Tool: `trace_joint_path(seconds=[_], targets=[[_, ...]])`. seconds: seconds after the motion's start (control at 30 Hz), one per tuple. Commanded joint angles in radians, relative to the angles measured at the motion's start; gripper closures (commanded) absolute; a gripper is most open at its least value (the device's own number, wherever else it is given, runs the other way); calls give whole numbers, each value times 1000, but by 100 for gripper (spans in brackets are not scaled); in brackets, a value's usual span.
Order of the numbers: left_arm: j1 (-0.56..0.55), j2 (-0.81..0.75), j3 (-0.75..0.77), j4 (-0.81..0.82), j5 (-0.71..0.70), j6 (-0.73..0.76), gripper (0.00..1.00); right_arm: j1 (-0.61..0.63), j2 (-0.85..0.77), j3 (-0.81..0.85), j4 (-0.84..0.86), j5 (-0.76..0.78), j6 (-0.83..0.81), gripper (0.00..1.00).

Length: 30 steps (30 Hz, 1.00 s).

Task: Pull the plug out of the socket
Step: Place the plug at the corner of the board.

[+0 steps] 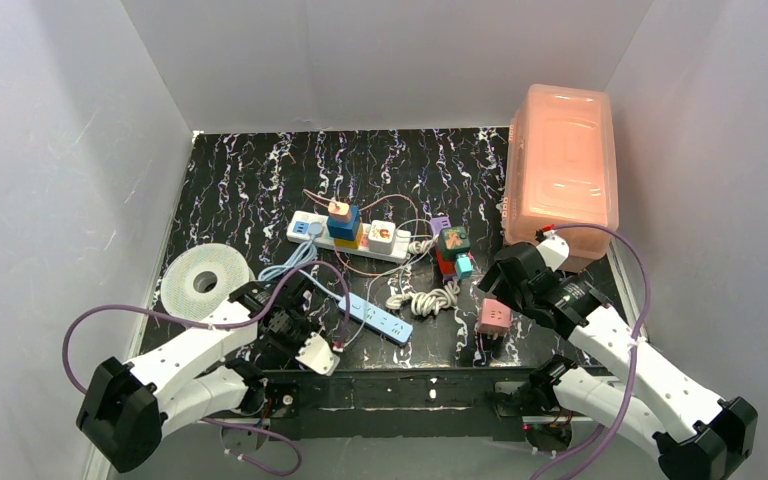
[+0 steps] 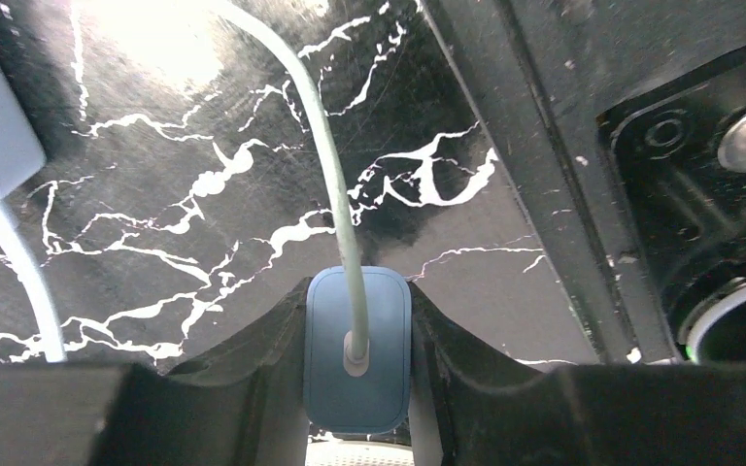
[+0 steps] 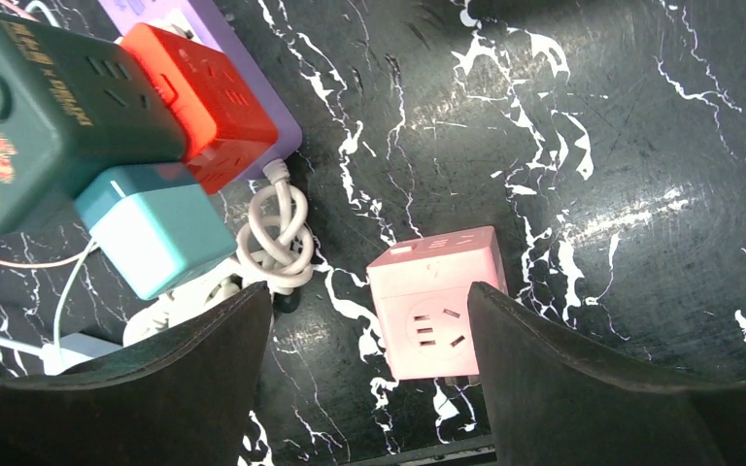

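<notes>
Holding blue plug (image 2: 357, 388), left tool (image 2: 357, 313) clamped on it, well apart from socket (image 1: 312, 228), near side. Blue strip (image 1: 375, 318) lies between. Right tool (image 3: 369, 320) wide open, empty, over pink cube (image 3: 435, 301) right of socket.

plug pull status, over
left hand shut on blue plastic plug, away from long white power strip; right hand open above pink cube socket; tangled white cord nearby

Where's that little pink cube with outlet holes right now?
In the top view, the pink cube sits on the right side near the front edge of the table, right of the coiled white cord, just under the open right gripper.
</notes>
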Motion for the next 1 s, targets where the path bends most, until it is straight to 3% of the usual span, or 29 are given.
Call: trace_joint_path(seconds=[0.0,0.13,0.2,0.3,0.47,0.67,0.8,0.97], targets=[[-8,62,-35,-3,-95,58,82,-2,-13,74,-36,22,-46,18],[-9,108,-9,-16,-120,37,59,2,-23,92,-49,25,-58,18],[-9,94,5,-56,-104,60,28,3,-33,94,-49,26,-62,18],[-12,43,17,-90,-77,75,3,3,-38,97,-48,25,-72,18],[-13,-41,120,-230,-18,9,2,4,-23,134,-51,24,-99,18],[-10,-70,414,-497,95,-240,2,6,-15,192,-46,17,-153,17],[-6,-84,518,-491,128,-418,2,6,3,238,-44,14,-188,17],[32,-46,546,-334,22,-705,2,5,26,299,-33,1,-235,18]])
